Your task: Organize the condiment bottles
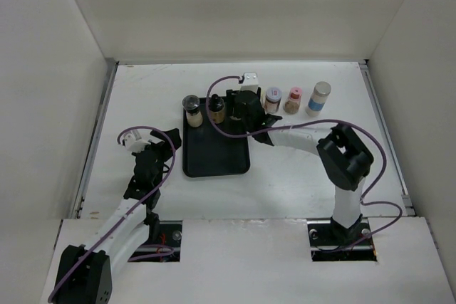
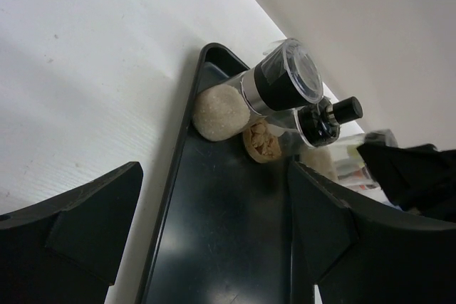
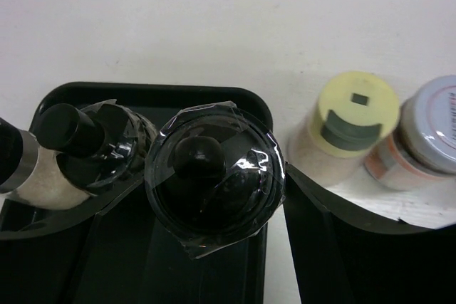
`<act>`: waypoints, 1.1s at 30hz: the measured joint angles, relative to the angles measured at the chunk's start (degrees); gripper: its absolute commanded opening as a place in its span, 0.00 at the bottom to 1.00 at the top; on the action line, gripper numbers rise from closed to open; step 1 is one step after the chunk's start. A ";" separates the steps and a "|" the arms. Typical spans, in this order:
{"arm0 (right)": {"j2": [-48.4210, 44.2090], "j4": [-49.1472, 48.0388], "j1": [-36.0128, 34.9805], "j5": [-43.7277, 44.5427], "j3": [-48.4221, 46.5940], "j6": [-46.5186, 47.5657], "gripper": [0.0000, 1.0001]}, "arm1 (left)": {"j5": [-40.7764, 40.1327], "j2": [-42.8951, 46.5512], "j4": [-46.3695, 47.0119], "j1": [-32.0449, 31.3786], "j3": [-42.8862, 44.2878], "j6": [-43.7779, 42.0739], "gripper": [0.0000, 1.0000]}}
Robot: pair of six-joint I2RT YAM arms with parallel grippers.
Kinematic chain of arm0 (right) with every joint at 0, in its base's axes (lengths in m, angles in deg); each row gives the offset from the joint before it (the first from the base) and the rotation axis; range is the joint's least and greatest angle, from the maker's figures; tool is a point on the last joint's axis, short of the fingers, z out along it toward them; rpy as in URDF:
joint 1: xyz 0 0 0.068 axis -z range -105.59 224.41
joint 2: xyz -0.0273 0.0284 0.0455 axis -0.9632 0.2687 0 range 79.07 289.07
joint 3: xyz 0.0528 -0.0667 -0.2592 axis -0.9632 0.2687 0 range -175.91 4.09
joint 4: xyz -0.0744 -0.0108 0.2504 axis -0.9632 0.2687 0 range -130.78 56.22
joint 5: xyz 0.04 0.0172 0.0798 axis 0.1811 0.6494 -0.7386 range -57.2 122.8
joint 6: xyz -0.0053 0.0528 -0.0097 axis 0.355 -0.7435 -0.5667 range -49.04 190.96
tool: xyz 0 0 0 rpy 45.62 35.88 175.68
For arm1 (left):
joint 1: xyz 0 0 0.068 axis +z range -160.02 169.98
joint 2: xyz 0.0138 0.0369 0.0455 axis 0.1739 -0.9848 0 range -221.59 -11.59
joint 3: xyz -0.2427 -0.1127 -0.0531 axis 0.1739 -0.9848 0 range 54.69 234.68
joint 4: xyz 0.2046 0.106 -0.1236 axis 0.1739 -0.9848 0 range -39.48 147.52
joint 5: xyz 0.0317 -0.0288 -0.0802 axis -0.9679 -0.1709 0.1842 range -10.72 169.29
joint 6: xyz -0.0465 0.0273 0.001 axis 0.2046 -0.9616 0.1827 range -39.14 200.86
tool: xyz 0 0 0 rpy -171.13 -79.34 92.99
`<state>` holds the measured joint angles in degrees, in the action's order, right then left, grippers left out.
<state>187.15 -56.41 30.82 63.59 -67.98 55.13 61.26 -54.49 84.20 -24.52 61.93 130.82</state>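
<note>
A black tray (image 1: 217, 154) lies mid-table. Two jars stand at its far edge: a clear-capped one (image 1: 192, 110) and a black-knobbed one (image 1: 216, 108). They also show in the left wrist view, clear-capped (image 2: 263, 90) and black-knobbed (image 2: 313, 122). My right gripper (image 1: 246, 113) is shut on a third, black-capped jar (image 3: 214, 176) at the tray's far right corner (image 3: 249, 97). On the table to its right stand a yellow-capped jar (image 3: 349, 122), a purple-capped jar (image 1: 273, 97), a pink-capped jar (image 1: 293, 97) and a taller silver-capped, blue-labelled jar (image 1: 318, 97). My left gripper (image 1: 160, 146) is open and empty at the tray's left edge.
White walls close in the table on the left, back and right. My right arm's elbow (image 1: 345, 154) stands over the table right of the tray. A purple cable (image 1: 228, 83) loops above the tray's far edge.
</note>
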 measured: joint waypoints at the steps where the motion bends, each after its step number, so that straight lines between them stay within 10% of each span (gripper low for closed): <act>1: 1.31 -0.04 0.00 -0.35 -0.98 0.26 0.52 | 0.02 0.02 0.02 0.04 0.00 0.00 0.82; 7: 7.37 0.11 0.00 -2.25 -5.79 0.98 0.54 | 0.02 -0.09 -0.07 0.22 0.00 -0.02 0.82; 16: 10.84 -1.57 -0.13 -2.32 -8.37 1.22 0.96 | 0.04 -0.39 -0.09 0.22 0.00 -0.02 0.83; 23: 2.82 -1.46 -0.39 -2.51 -3.85 1.84 1.00 | -0.02 -0.28 -0.11 0.22 0.00 -0.04 0.83; 26: -5.97 -1.64 -0.39 -2.43 0.31 2.34 0.87 | -0.15 -0.28 -0.13 0.22 0.00 -0.04 0.83; 29: -15.50 -2.73 0.00 -1.95 4.79 2.93 0.49 | -0.17 -0.26 -0.15 0.22 0.00 -0.07 0.83; 33: -26.47 -3.30 4.00 -0.02 12.09 2.80 0.46 | -0.15 -0.37 -0.15 0.17 0.00 -0.07 0.83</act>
<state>160.68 -59.71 34.82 63.56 -55.89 57.92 61.11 -54.86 84.05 -24.34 61.93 130.75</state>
